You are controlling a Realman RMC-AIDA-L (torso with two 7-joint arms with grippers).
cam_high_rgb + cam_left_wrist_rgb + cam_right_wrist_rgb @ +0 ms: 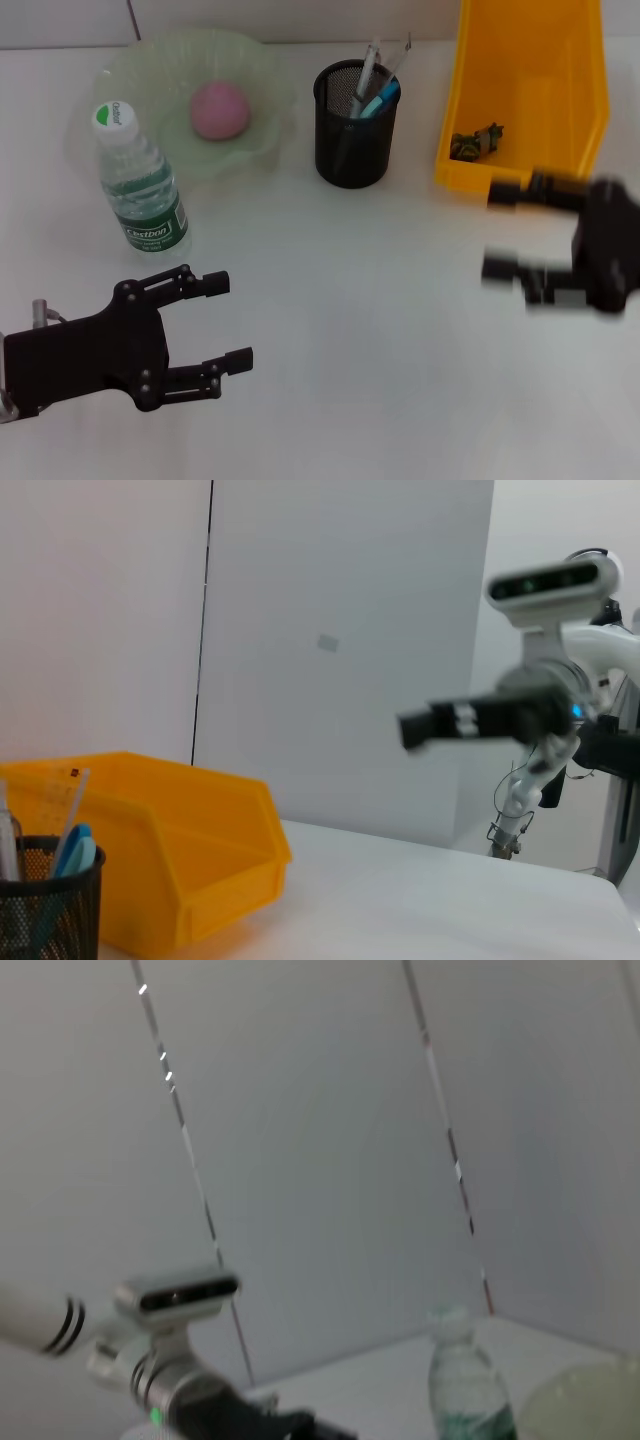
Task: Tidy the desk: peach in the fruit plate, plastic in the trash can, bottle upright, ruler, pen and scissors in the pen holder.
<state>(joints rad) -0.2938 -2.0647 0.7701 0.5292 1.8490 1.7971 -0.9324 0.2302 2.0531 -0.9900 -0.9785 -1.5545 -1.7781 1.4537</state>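
In the head view the white table (380,330) carries everything. The pink peach (220,109) lies in the pale green fruit plate (262,140) at the upper left of the frame, and the water bottle (140,185) stands upright just in front of that plate, its cap toward the plate's left rim. The black mesh pen holder (355,140) stands at upper centre with the pen, ruler and scissors sticking out of its top; in the left wrist view it (45,900) shows at the lower left, just beside the yellow bin. That yellow trash can (560,60) fills the upper right, and the crumpled plastic (478,141) lies inside it near its front lip. The left claw (225,322) sits at the lower left of the frame, fingers spread wide and empty, just below the bottle and apart from it. The right claw (503,230) is blurred at the right edge, just in front of the trash can, fingers spread wide and holding nothing.
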